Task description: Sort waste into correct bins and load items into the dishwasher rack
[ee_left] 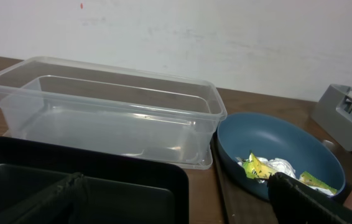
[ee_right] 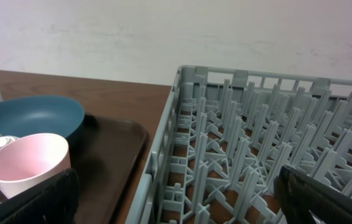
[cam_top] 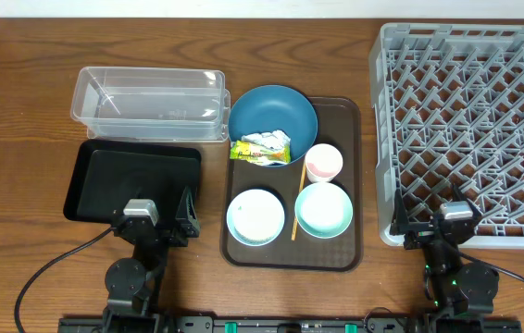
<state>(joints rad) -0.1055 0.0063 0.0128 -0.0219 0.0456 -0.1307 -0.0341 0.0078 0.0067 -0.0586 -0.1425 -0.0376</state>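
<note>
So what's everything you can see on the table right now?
clear tub: 1, clear, far left
black tray: 1, black, left, in front of the tub
brown serving tray: 1, brown, centre
blue bowl: 1, dark blue, far end of the serving tray
snack wrapper: 1, yellow-green, in the blue bowl
tissue: 1, white, crumpled, in the blue bowl
pink cup: 1, pink, on the serving tray
small bowls: 2, pale mint, near end of the serving tray
stick: 1, yellow, between the small bowls
rack: 1, grey, right
left gripper: open, by the black tray
right gripper: open, by the rack
</note>
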